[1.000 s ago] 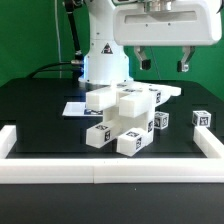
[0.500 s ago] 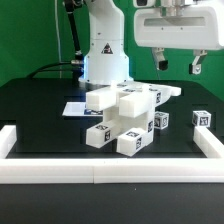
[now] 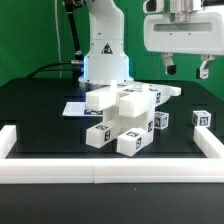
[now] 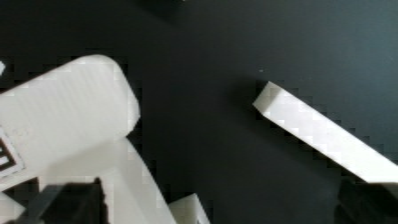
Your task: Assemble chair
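White chair parts (image 3: pixel 120 118) pile up in the middle of the counter (image 3: pixel 35 105), front blocks hiding those behind; the wrist view crops them to blurry slabs. High toward the counter's edge at the exterior view's right, the tool (image 3: pixel 188 68) hangs spread, empty.

Chair parts (image 3: pixel 120 118) on the table (image 3: pixel 40 112), small cube (image 3: pixel 201 118) apart at the exterior view's right

Exterior view: low, just outside the near edge of the surface (image 3: pixel 40 110), facing level across it toward the arm's base (image 3: pixel 103 55) at the far edge; middling distance, taking in the full width between the side rails (image 3: pixel 100 172).
Wrist view: carried above the claw (image 3: pixel 187 70), looking steeply down, very close.
Shared: the black surface and white chair parts (image 3: pixel 122 118); which part, cannot tell.
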### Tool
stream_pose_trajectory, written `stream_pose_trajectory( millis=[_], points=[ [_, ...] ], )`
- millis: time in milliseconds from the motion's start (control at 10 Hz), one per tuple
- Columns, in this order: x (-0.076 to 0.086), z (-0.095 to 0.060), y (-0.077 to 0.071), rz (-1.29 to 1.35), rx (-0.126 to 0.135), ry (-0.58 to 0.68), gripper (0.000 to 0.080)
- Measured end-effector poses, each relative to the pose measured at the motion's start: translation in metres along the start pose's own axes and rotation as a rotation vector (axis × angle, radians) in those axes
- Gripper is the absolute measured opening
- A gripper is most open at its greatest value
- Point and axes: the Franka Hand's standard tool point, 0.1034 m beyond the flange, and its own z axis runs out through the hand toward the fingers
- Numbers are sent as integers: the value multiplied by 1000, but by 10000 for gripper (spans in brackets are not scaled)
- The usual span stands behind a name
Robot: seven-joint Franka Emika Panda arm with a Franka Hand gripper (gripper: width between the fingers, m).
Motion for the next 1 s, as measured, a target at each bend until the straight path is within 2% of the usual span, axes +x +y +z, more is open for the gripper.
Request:
stream_pose_trajectory(
  millis=[100,300,500,1000],
  points=[
    [-3,1,3,17,0,-4,649],
    [-26,9,8,47,-11,-6,649],
    [-39,17,10,37,-23,-5,649],
    [-51,36,16,3,-52,5,649]
  ],
)
